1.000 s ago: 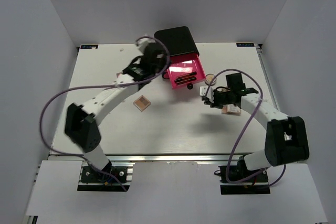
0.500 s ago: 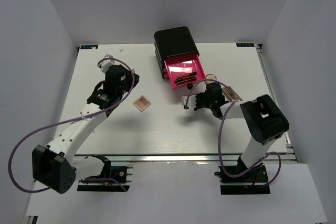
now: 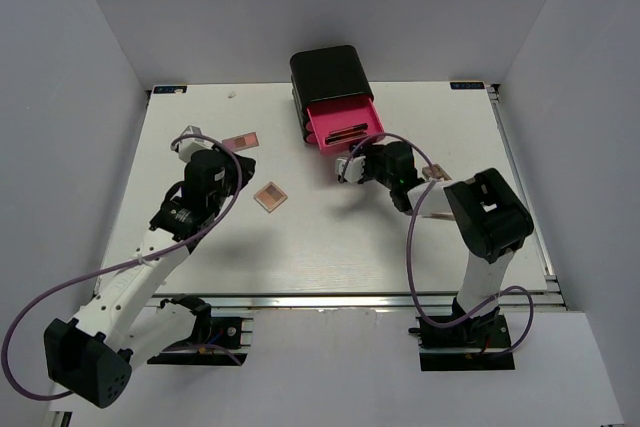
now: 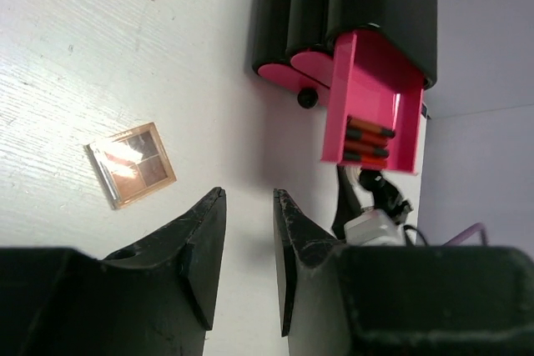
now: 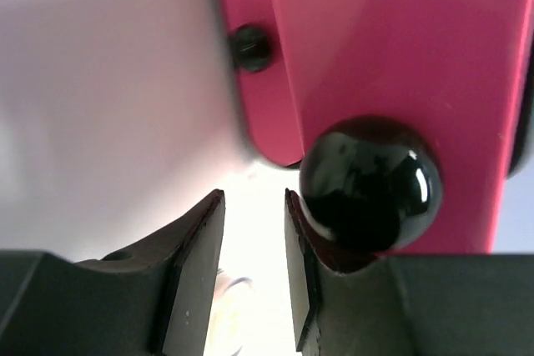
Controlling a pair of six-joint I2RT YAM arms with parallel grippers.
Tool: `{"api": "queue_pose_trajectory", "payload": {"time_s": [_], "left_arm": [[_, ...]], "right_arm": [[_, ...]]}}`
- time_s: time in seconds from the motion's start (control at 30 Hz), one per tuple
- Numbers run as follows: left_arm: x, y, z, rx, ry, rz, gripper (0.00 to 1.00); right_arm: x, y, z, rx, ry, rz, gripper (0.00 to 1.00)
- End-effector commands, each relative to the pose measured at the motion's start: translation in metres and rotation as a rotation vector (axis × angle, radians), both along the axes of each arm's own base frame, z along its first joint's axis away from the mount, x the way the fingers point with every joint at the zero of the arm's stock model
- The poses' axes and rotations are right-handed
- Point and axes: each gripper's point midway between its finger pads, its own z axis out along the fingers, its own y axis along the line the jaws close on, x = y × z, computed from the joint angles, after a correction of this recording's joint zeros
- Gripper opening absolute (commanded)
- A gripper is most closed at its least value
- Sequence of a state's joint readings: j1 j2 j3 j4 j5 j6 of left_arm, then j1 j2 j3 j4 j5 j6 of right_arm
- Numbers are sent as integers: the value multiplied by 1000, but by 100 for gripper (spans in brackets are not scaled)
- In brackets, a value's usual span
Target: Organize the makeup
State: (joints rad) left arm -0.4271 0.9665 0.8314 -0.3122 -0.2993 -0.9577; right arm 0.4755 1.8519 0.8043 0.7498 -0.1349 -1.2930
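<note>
While the right gripper (image 5: 254,202) hides the pink drawer's (image 3: 340,119) knob (image 5: 370,183) from above, it and the left gripper (image 4: 249,198) are partly open, empty.

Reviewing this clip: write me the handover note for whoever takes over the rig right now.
Left end effector: partly open, empty, above the table near the square tan palette.
Right end effector: partly open, empty, beside the knob of the open pink drawer, not around it.
Done: black-and-red sticks lie in that drawer.
Left: the tan palette and the pink palette lie loose on the table. Store them, then probably close the drawer.
</note>
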Motion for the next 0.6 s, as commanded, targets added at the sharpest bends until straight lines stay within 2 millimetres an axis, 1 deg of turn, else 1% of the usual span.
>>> {"api": "queue_pose_trajectory", "payload": {"time_s": [0.0, 0.03, 0.07, 0.1, 0.13, 0.17, 0.2, 0.27, 0.3, 0.33, 0.37, 0.4, 0.43, 0.47, 0.5, 0.53, 0.57], "left_arm": [[-2, 3, -2, -13, -8, 8, 40], [-1, 2, -4, -13, -6, 6, 40], [-1, 1, -5, -15, -3, 2, 40], [0, 0, -5, -15, -4, 0, 40], [0, -1, -6, -14, 0, -5, 40], [0, -1, -8, -9, 3, -7, 40], [1, -1, -9, -8, 5, -8, 40], [1, -2, -10, -7, 7, -11, 40], [1, -2, -12, -7, 9, -14, 41], [1, -3, -14, -4, 13, -18, 41], [1, -4, -15, -8, 17, -21, 41], [1, -5, -17, -9, 21, -25, 41], [1, -5, -19, -9, 23, -28, 41], [0, -7, -20, -13, 28, -33, 41], [1, -8, -22, -13, 30, -38, 41], [0, -9, -24, -13, 35, -42, 45], [0, -10, -26, -16, 39, -52, 47]], "right_arm": [[27, 17, 73, 75, -137, -6, 40], [35, 21, 82, 84, -142, -9, 40], [37, 23, 83, 76, -133, -7, 40], [37, 24, 73, 51, -86, -1, 40], [41, 29, 82, 55, -88, 13, 40], [42, 30, 82, 55, -70, 14, 38], [41, 32, 75, 38, -29, 20, 38], [49, 37, 80, 56, -28, 9, 38], [53, 39, 74, 67, -7, -4, 38], [56, 40, 72, 67, 6, -13, 38], [63, 44, 83, 88, -10, -17, 39], [68, 46, 76, 97, 11, -30, 40], [71, 47, 75, 99, 19, -39, 40], [79, 51, 86, 117, 3, -44, 40], [83, 53, 81, 120, 12, -51, 41], [85, 54, 80, 126, 23, -63, 41], [90, 56, 89, 140, 9, -65, 42]]}}
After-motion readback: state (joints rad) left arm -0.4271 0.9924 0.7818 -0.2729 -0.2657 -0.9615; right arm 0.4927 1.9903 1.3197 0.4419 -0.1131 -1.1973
